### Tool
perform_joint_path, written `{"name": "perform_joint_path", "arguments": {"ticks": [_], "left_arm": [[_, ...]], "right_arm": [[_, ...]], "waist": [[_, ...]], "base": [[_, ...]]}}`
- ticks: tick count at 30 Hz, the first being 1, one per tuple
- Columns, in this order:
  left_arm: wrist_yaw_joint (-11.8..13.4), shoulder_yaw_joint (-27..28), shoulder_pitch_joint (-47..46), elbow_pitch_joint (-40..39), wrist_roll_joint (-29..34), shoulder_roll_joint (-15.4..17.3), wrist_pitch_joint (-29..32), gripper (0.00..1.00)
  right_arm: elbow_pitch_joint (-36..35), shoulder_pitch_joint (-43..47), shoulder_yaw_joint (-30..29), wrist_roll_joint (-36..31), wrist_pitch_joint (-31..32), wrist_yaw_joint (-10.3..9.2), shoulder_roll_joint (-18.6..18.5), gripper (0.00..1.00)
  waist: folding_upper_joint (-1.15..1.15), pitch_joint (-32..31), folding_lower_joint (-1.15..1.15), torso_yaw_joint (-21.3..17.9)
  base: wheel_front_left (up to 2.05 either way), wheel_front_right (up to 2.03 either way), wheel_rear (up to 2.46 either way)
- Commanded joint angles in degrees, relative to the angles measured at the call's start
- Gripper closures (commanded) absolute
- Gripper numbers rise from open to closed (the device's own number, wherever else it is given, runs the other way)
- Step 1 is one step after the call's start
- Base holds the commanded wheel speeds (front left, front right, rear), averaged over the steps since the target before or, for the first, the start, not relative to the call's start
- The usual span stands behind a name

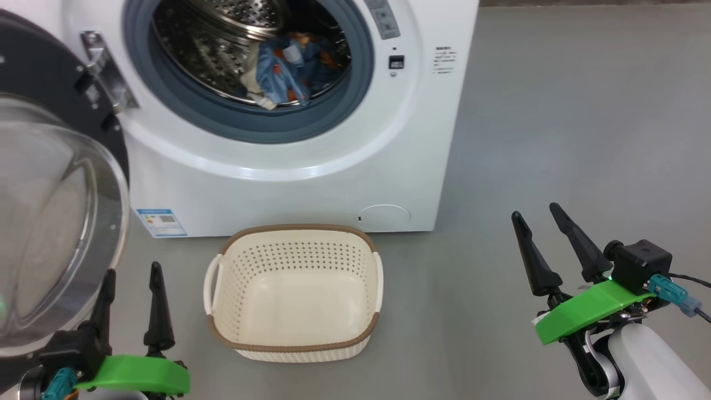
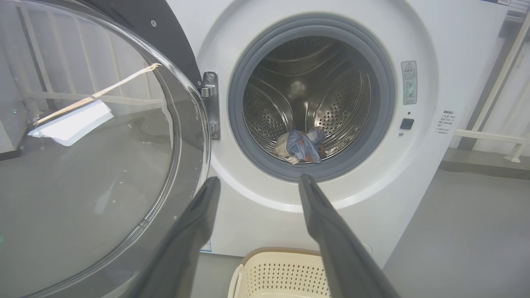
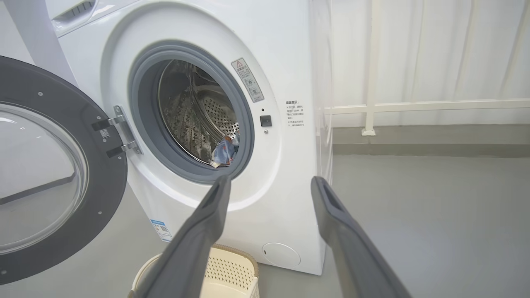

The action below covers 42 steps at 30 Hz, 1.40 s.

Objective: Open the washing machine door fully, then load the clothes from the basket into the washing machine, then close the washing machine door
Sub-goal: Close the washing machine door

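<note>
The white washing machine [image 1: 311,183] stands ahead with its door [image 1: 50,222] swung wide open to the left, glass bowl bulging toward me. The blue and cream clothes [image 1: 289,69] lie at the bottom of the steel drum, as the left wrist view shows too, clothes [image 2: 300,145]. The cream basket [image 1: 294,344] sits on the floor before the machine with nothing in it. My left gripper [image 1: 132,268] is open, low at the left beside the door glass. My right gripper [image 1: 537,210] is open, off to the right over bare floor.
Grey floor [image 1: 555,139] spreads to the right of the machine. In the right wrist view a white railing [image 3: 414,107] and pale curtain run behind the washing machine [image 3: 290,174]. The door [image 3: 54,174] hinges on a metal bracket [image 3: 124,132] at the left.
</note>
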Motion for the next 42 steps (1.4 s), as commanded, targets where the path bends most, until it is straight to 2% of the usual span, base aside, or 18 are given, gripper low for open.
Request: {"name": "perform_joint_path", "arguments": {"ticks": [1, 15, 24, 33, 42], "left_arm": [[0.26, 2.12, -1.12, -0.63, 0.52, 1.35, -0.37, 0.00], [1.45, 2.41, 0.06, -1.21, 1.54, 0.85, -0.37, 0.00], [1.09, 2.41, -0.16, -0.35, 0.67, 1.39, -0.28, 0.00], [0.89, 2.12, -0.34, 0.28, 0.32, 1.72, -0.29, 0.00], [0.85, 1.98, -0.30, 0.44, -0.11, 1.87, -0.31, 0.00]], "right_arm": [[-1.09, 0.50, 0.99, 0.29, -0.47, 0.25, -0.29, 0.00], [-0.74, 1.20, 1.36, 0.60, -0.47, 0.25, -0.07, 0.00], [-0.58, 1.27, 1.59, 0.75, -0.47, 0.25, 0.08, 0.00], [-0.40, 1.39, 2.07, 0.81, -0.47, 0.25, 0.08, 0.00], [-0.29, 1.19, 3.04, 1.13, -0.47, 0.25, -0.38, 0.00]], "waist": [[0.00, -0.50, 0.00, 2.00], [0.00, -1.82, 0.00, 11.90], [0.00, -2.11, 0.00, 17.71], [0.00, -2.49, 0.00, 21.22], [0.00, -2.57, 0.00, 22.58]], "base": [[0.00, 0.00, 0.00], [0.00, 0.00, 0.00], [0.00, 0.00, 0.00], [0.00, 0.00, 0.00], [0.00, 0.00, 0.00]]}}
